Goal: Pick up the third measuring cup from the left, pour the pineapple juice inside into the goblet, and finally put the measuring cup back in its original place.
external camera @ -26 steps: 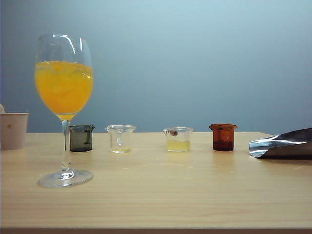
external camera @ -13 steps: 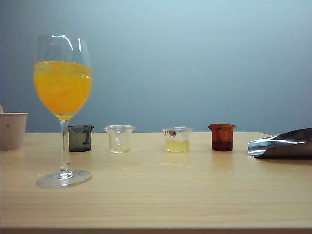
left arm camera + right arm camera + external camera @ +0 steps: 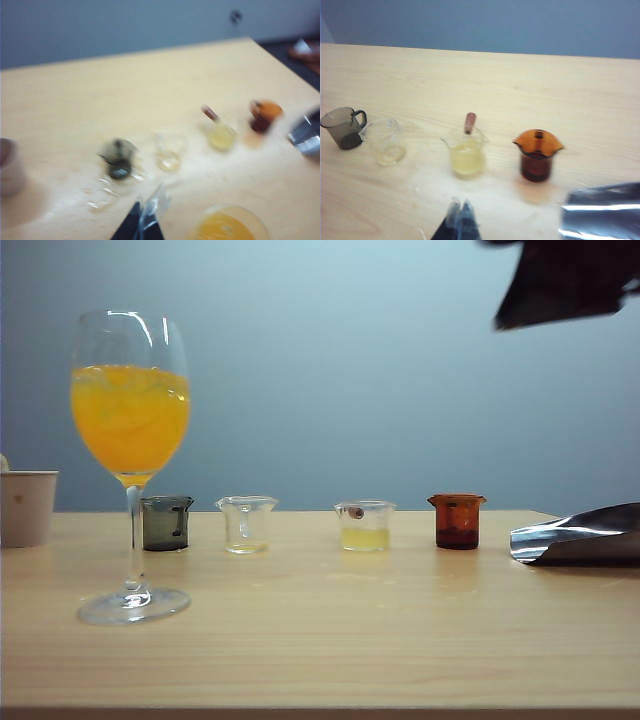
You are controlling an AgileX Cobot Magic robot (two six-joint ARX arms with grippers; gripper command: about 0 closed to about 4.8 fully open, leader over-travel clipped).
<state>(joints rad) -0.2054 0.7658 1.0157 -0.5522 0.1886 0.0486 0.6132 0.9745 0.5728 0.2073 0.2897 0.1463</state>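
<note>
The third measuring cup (image 3: pixel 365 526) is small and clear, with a reddish-brown stub handle. It stands upright in the row on the pale wood table. Pale yellow pineapple juice (image 3: pixel 365 538) fills its bottom. The goblet (image 3: pixel 131 440) stands at the front left, its bowl half full of an opaque orange drink. In the right wrist view my right gripper (image 3: pixel 460 207) is shut and empty, hovering in front of the cup (image 3: pixel 466 150). In the blurred left wrist view my left gripper (image 3: pixel 147 212) looks shut and empty, beside the goblet's rim (image 3: pixel 227 227) and well short of the cup (image 3: pixel 222 135).
Other cups stand in the row: a grey one (image 3: pixel 166 523), a clear flared one (image 3: pixel 246 524) and an amber one (image 3: pixel 458 521). A beige paper cup (image 3: pixel 27 507) stands at the far left. A silvery foil object (image 3: pixel 575 535) lies at the right edge. A dark arm part (image 3: pixel 560 280) hangs at the top right.
A dark arm part has come into the exterior view at the top right. The cups and the goblet have not moved.
</note>
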